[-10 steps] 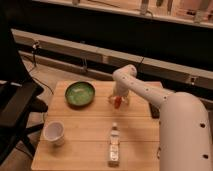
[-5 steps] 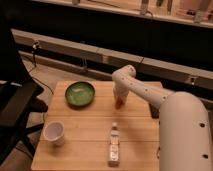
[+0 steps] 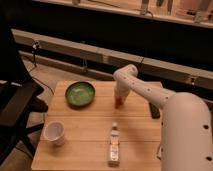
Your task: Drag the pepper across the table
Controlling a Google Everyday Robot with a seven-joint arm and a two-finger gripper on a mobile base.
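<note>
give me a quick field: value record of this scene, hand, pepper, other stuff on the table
hand: down at the table, right of the green bowl, at the far middle of the top
pepper: small red-orange bit showing right at the hand's tip, on the table; whether it is gripped cannot be told
table: light wooden plank top
green bowl: far left part
white cup: near left corner, upright
clear bottle: near middle, lying on its side
dark object: at right edge, partly hidden by the robot's arm

Office or lab — black office chair point(image 3: 17, 110), gripper point(image 3: 118, 102) over wooden table point(image 3: 90, 135)
</note>
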